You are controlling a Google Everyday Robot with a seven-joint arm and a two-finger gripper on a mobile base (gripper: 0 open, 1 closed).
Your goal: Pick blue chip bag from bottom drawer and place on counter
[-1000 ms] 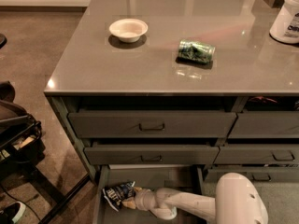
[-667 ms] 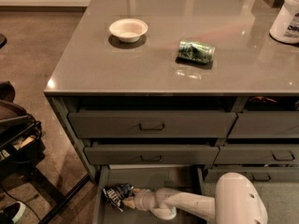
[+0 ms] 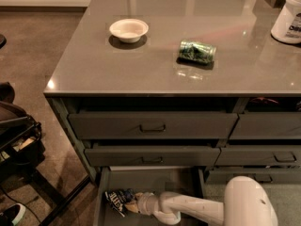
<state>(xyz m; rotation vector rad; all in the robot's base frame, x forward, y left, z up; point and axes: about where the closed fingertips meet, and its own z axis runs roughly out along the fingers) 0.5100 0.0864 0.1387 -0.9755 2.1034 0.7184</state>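
The bottom drawer [image 3: 155, 178] is pulled open below the two upper drawers. The blue chip bag [image 3: 117, 199], crinkled dark blue with white lettering, lies at the drawer's left side. My white arm reaches in from the lower right, and my gripper [image 3: 130, 202] is at the bag's right edge, touching it. The counter [image 3: 155, 62] is the glossy grey-brown top above the drawers.
On the counter are a white bowl [image 3: 129, 30], a crushed green can [image 3: 197, 51] and a white container [image 3: 288, 18] at the far right. A dark bag on a stand [image 3: 16, 140] is on the floor to the left. More drawers are to the right [image 3: 265, 126].
The chip bag has shifted slightly in the drawer at my gripper's tip; my arm has barely moved.
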